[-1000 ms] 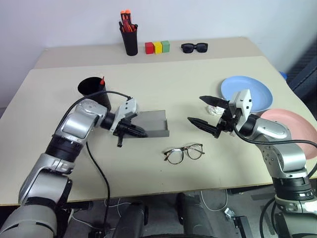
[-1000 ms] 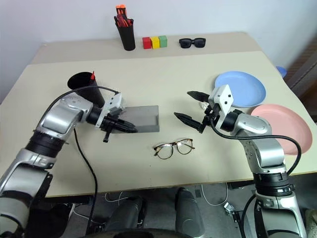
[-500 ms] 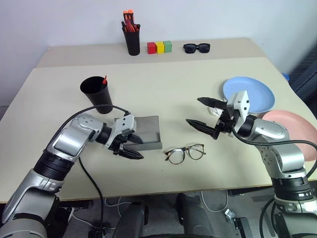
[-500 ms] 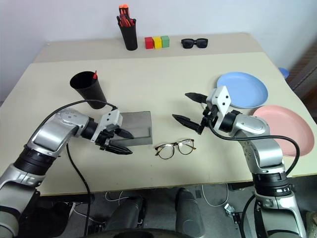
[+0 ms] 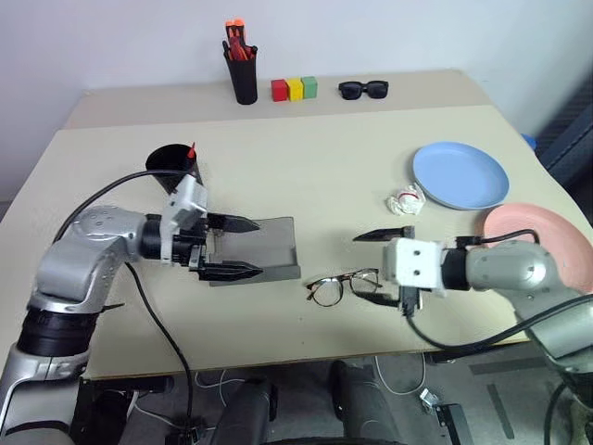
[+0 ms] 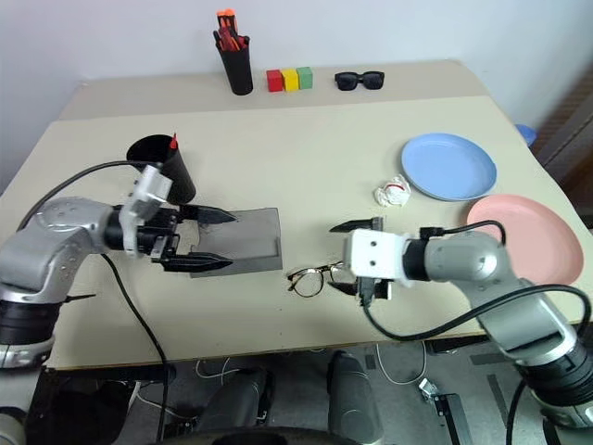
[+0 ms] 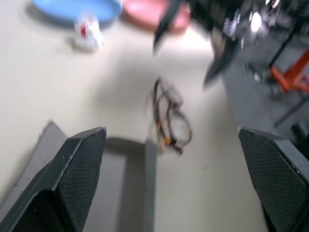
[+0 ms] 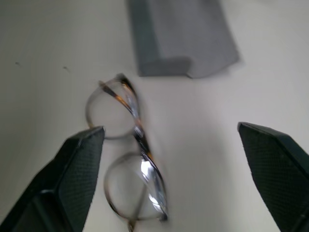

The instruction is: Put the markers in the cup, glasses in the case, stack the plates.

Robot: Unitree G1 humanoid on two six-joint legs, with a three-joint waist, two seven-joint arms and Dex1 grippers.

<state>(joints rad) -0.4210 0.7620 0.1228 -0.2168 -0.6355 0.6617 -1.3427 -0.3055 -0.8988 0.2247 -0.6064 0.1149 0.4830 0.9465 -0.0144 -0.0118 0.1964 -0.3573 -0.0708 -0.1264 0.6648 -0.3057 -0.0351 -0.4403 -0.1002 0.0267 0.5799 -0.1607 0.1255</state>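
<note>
Both arms have shifted since a sec ago: right gripper [image 5: 374,267] dropped from mid-table down to the glasses [image 5: 345,286], and left gripper [image 5: 232,247], which was pinched shut at the case [image 5: 257,248], has spread its fingers wide and drawn back twd the case's left end. Glasses lie flat on the table, lenses up, just right of the case and near the front edge; right claw's fingers stand wide apart, one beyond the frame and one at its near side, holding nothing, prob. lined up to close on the frame. Case looks open and flat now (as it did earlier), which fits the left claw having let go so the glasses can go in; its fingers hover apart over the case's left part, empty. Cup [image 5: 171,163] sits behind the case w/ a red marker tip [image 5: 192,148] poking above its rim. Blue plate [image 5: 460,175] and pink plate [image 5: 539,243] lie side by side at the right, not stacked, a small crumpled white scrap [image 5: 405,199] beside the blue one.
</note>
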